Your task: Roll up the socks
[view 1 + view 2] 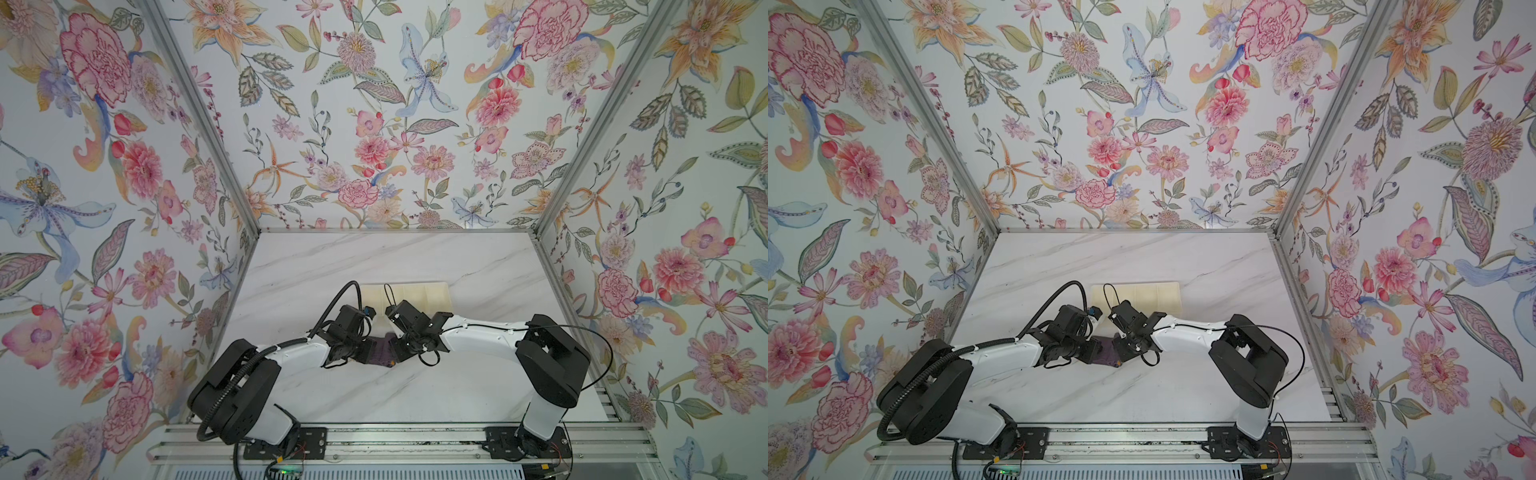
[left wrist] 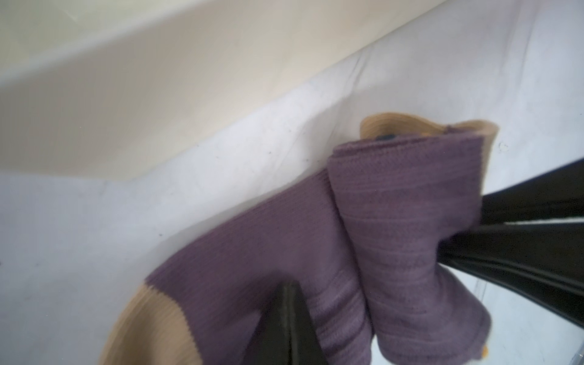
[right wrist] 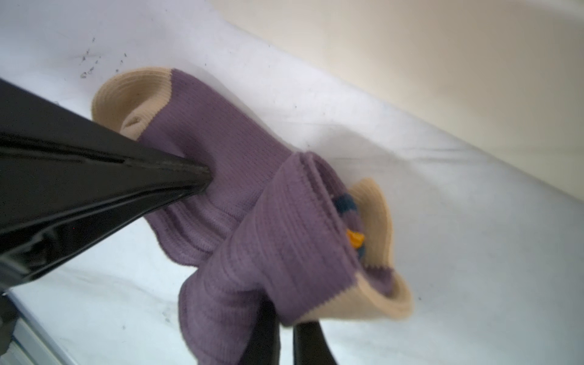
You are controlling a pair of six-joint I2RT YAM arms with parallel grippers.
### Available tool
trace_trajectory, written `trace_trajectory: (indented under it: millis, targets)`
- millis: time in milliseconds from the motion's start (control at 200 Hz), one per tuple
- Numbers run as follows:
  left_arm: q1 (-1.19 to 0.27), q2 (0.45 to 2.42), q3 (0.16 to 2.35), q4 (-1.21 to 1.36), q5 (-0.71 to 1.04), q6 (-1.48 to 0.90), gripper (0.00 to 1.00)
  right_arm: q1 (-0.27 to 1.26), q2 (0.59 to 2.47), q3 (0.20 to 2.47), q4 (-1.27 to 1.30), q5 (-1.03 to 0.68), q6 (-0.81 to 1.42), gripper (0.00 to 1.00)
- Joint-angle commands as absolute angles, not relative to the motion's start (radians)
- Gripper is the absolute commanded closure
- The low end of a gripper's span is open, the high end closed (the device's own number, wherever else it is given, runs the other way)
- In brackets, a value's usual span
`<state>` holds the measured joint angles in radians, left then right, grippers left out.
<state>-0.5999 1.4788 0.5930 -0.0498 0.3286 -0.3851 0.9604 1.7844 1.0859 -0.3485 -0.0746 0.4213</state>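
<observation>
Left gripper (image 2: 286, 294), jaws pinching the socks (image 2: 395, 221) at the unrolled end, anchors them; right gripper (image 3: 286, 319), jaws pinching the roll, likely holds it tight.

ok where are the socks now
In both top views the socks lie mid-table, gripped between the left claw and right claw, in front of the cream tray.
</observation>
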Motion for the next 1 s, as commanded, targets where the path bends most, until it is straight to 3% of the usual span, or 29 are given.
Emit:
trace_trajectory:
  millis: [0,365,585,996]
  targets:
    - [-0.586,1.512,0.564,-0.046,0.311,-0.400,0.98,0.967,1.802,1.108,-0.462,-0.021,0.380,0.93]
    - [-0.585,1.524,0.549,-0.017,0.327,-0.405,0.98,0.969,1.820,1.159,-0.529,0.000,0.346,0.92]
    - [-0.585,1.416,0.569,0.011,0.359,-0.430,0.97,0.976,1.837,1.181,-0.529,-0.008,0.345,0.92]
    - [-0.599,1.364,0.511,0.163,0.531,-0.537,0.98,0.976,1.850,1.189,-0.525,-0.023,0.353,0.92]
